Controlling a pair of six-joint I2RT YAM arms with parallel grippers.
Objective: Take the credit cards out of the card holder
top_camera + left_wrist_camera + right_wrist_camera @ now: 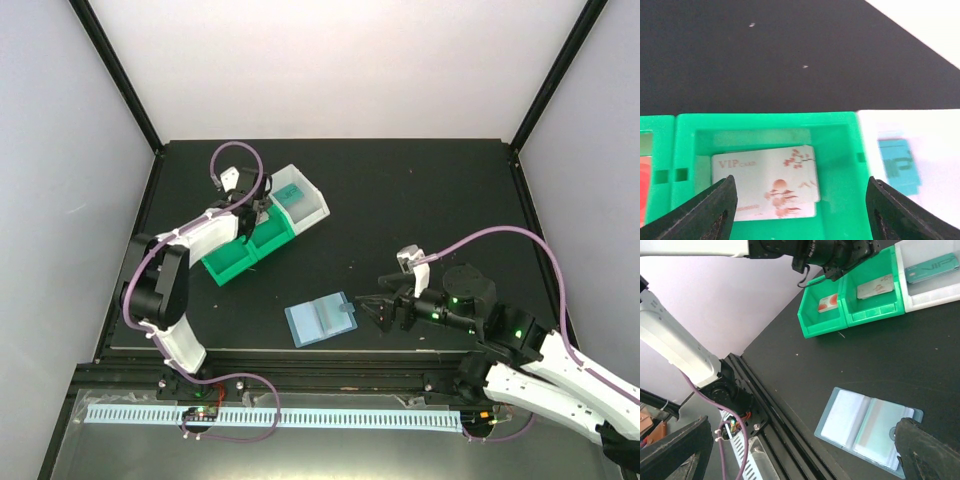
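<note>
The right pincer (378, 310), jaws spread and holding nothing, sits just beside the card holder (322, 319), which lies open and flat. The likely trouble is that a fingertip catches the holder's edge and shoves the light holder aside or folds it shut instead of reaching a sleeve. Whether any card sits inside cannot be told. Well beyond the holder, the left pincer (255, 215) hangs spread and empty above a green tray (765, 120) containing a pale card (765, 182). A teal card (896, 165) lies in a white tray (940, 160), also well away from the holder.
</note>
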